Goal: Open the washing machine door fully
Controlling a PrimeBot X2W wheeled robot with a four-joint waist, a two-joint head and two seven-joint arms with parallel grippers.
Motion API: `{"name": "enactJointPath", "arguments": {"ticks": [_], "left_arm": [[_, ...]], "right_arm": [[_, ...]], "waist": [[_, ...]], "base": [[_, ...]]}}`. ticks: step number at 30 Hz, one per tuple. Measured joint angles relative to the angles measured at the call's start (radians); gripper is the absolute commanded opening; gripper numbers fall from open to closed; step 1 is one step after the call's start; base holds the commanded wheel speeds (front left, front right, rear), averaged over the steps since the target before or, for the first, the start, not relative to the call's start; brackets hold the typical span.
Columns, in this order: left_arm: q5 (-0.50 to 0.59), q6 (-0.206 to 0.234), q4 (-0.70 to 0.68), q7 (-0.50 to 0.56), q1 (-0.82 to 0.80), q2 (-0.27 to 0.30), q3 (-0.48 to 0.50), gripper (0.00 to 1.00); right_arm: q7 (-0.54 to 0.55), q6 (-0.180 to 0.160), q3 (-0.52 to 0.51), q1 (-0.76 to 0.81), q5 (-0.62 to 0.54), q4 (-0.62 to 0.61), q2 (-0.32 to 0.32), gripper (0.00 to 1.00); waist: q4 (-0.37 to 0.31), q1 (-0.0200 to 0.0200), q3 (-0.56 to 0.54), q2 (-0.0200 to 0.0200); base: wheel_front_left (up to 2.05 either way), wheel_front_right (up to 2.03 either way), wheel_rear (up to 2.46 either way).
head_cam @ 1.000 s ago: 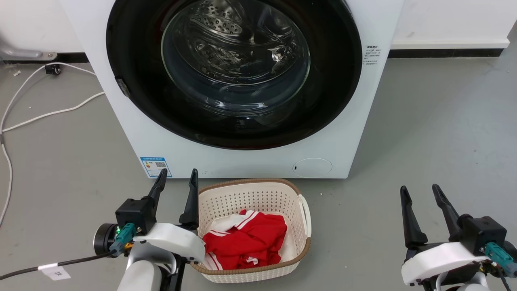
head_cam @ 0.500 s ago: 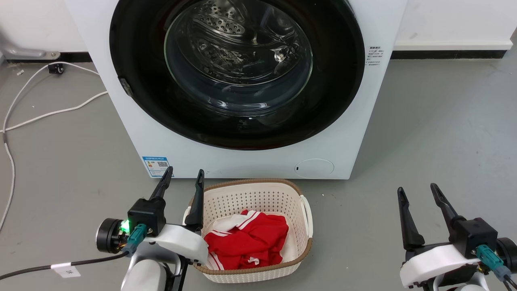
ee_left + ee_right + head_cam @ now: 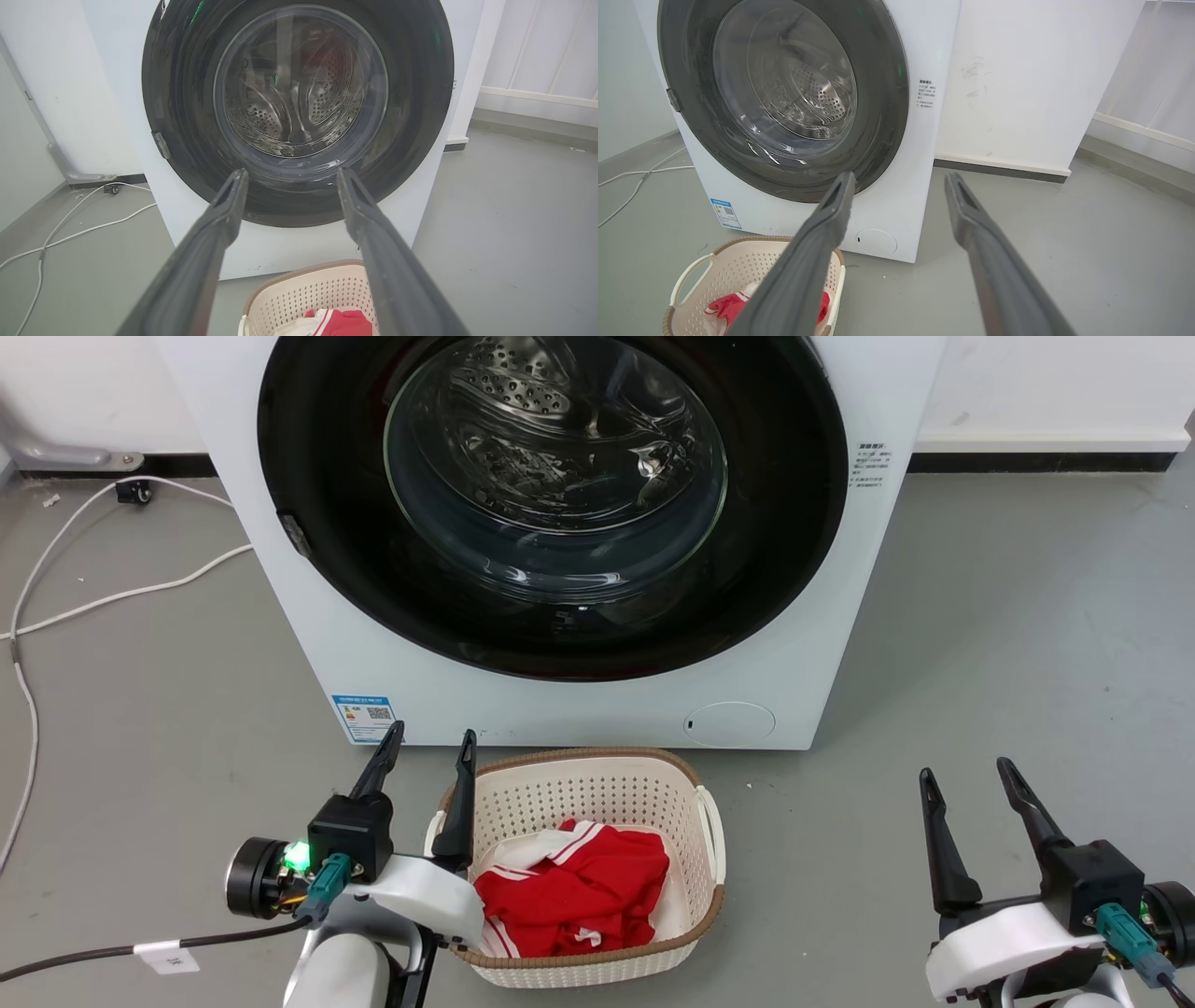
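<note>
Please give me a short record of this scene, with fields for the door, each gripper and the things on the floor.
door: washing machine door shut, flat against the washing machine
left arm: left gripper open, holds nothing, near the basket's left side
right arm: right gripper open, holds nothing, over the floor
basket: laundry basket before the machine, red and white cloth inside
cable: white cable at the left
task: door not yet opened

Grey floor (image 3: 1008, 616): washing machine (image 3: 560, 709), cream basket (image 3: 560, 793) just before it (not touching), white cable (image 3: 149, 590) at left.
</note>
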Motion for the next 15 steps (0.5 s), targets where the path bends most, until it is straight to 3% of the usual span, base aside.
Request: {"name": "enactJointPath", "arguments": {"ticks": [9, 10, 11, 12, 15], "left_arm": [[-0.005, 0.0, 0.007, -0.001, -0.001, -0.002, 0.007, 1.0], [-0.005, 0.0, 0.007, -0.001, -0.002, -0.002, 0.007, 1.0], [-0.005, 0.0, 0.008, -0.001, -0.002, -0.002, 0.007, 1.0], [-0.005, 0.0, 0.009, -0.001, -0.002, -0.002, 0.007, 1.0], [-0.005, -0.002, 0.011, -0.001, -0.002, -0.002, 0.012, 1.0]], "right_arm": [[-0.001, 0.0, -0.001, 0.0, 0.022, 0.003, 0.0, 1.0], [-0.001, 0.0, -0.001, 0.0, 0.029, 0.004, 0.0, 0.77], [-0.001, 0.0, -0.002, 0.0, 0.033, 0.006, 0.0, 0.31], [-0.001, 0.0, -0.002, 0.0, 0.044, 0.007, 0.0, 0.0], [-0.005, 0.0, 0.0, 0.0, 0.083, 0.014, 0.0, 0.0]], "waist": [[0.0, 0.0, 0.002, 0.0], [0.0, 0.0, 0.003, 0.0], [0.0, 0.0001, 0.003, 0.0], [0.0, 0.0, 0.004, 0.0], [-0.001, 0.0, 0.005, 0.0]], "base": [[0.0, 0.0, 0.0], [0.0, 0.0, 0.0], [0.0, 0.0, 0.0], [0.0, 0.0, 0.0], [0.0, 0.0, 0.0]]}}
